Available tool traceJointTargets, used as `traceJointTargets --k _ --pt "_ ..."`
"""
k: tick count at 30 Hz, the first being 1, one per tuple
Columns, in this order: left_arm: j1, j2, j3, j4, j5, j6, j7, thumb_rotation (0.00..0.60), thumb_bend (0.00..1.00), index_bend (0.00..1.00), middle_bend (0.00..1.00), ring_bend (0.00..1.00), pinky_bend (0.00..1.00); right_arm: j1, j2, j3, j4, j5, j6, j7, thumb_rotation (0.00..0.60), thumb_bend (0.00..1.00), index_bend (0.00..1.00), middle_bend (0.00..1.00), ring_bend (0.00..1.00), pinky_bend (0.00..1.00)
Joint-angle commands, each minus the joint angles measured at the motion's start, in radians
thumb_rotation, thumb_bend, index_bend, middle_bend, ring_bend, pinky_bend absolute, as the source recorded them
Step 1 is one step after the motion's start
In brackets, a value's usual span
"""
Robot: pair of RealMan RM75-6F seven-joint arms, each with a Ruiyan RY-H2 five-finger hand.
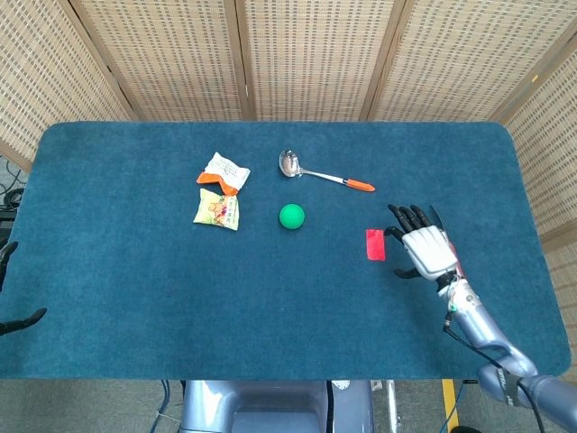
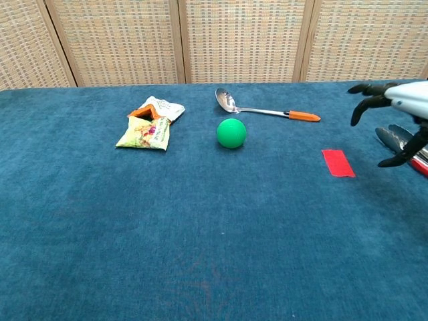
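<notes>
The blue bench [image 1: 135, 298] is seen whole from high above in the head view, looking steeply down toward the woven screen [image 1: 306, 54] behind it. In the chest view, the bench top [image 2: 134, 254] is viewed from low and close, facing the same screen [image 2: 241, 40]. The green ball [image 1: 291, 216], ladle [image 1: 320, 172] and snack bags [image 1: 219, 190] are shared by both views.

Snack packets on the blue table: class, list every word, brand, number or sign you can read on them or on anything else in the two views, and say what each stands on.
None can be read.
White and orange snack packet: printed marks, too small and blurred to read.
Yellow-green snack packet: coloured print, no legible words.
Red card: plain, no text visible.
Ladle, green ball, tongs: no markings visible.
</notes>
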Motion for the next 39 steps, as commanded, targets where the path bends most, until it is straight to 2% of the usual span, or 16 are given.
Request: traceJointTargets --k 1,9,17,32,39 --pt "-0.009 -0.005 -0.005 -0.002 -0.018 -0.018 0.014 0.600 0.00 0.00 0.00 0.00 0.00 0.026 -0.053 -0.001 0.058 0.021 -0.024 -0.023 0.600 0.11 0.33 0.00 0.00 0.00" --pt "-0.036 -0.017 -0.014 -0.017 -0.051 -0.059 0.068 0.600 0.00 0.00 0.00 0.00 0.00 0.089 -0.177 -0.005 0.215 0.042 -0.051 -0.116 0.600 0.13 0.33 0.00 0.00 0.00" --pt "-0.046 -0.017 -0.016 -0.022 -0.065 -0.074 0.082 0.600 0.00 0.00 0.00 0.00 0.00 0.123 -0.249 -0.008 0.317 0.079 -0.086 -0.132 0.600 0.13 0.34 0.00 0.00 0.00" --pt "-0.048 -0.017 -0.016 -0.020 -0.082 -0.081 0.085 0.600 0.00 0.00 0.00 0.00 0.00 0.148 -0.282 -0.026 0.340 0.100 -0.093 -0.151 0.600 0.13 0.34 0.00 0.00 0.00" --pt "-0.052 -0.020 -0.015 -0.019 -0.087 -0.087 0.091 0.600 0.00 0.00 0.00 0.00 0.00 0.165 -0.308 -0.024 0.411 0.126 -0.127 -0.172 0.600 0.15 0.34 0.00 0.00 0.00"
